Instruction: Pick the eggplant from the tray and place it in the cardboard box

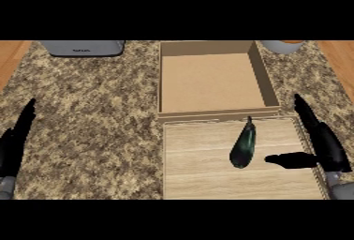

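A speckled granite counter fills the view, with strips of wood floor showing at either side. Nearest, the left hand rests open at the left edge, fingers straight and up. The right hand hangs over the right rim of the wooden tray, fingers straight and thumb spread toward the eggplant without touching it; it holds nothing. The eggplant lies on the tray's far middle part, stem end pointing toward the cardboard box, which sits open just beyond the tray. The eggplant looks light and stiff, though its glossy skin is probably slippery and its ends taper; a hold around the thick lower middle seems safest. Farther back stand a grey appliance and a pale bowl.
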Controlling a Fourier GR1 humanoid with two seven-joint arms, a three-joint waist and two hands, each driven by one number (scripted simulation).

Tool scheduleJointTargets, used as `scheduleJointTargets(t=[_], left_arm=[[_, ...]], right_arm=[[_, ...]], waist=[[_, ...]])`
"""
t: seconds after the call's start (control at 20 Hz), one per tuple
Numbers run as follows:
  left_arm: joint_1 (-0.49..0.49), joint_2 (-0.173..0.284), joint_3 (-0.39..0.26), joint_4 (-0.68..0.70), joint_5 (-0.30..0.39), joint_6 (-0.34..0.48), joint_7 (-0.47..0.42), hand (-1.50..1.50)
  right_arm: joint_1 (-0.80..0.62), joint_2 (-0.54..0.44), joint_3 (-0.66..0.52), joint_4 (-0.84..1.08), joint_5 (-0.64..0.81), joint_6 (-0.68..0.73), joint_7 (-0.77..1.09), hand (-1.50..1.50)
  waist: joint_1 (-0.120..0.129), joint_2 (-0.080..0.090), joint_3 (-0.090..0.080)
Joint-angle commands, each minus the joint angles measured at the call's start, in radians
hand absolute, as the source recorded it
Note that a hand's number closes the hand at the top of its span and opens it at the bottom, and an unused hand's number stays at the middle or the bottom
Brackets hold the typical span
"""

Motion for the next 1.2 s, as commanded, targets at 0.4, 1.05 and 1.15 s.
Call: scheduleJointTargets(t=[0.4, 1.05, 1.15], left_arm=[[-0.088, -0.043, 0.038, 0.074, -0.046, -0.007, 0.036, 0.0], [-0.102, -0.075, 0.033, 0.065, -0.064, -0.018, 0.032, 0.0], [-0.076, -0.079, 0.053, 0.101, -0.059, -0.037, -0.014, 0.0]], right_arm=[[0.192, -0.023, -0.044, -0.043, 0.094, 0.002, -0.279, -1.5], [-0.04, -0.287, 0.143, -0.123, 0.262, 0.384, 0.262, -1.5], [-0.085, -0.249, 0.154, -0.147, 0.242, 0.444, 0.344, -1.5]], waist=[[0.01, -0.004, 0.007], [0.033, -0.001, 0.006], [0.029, -0.002, 0.006]])
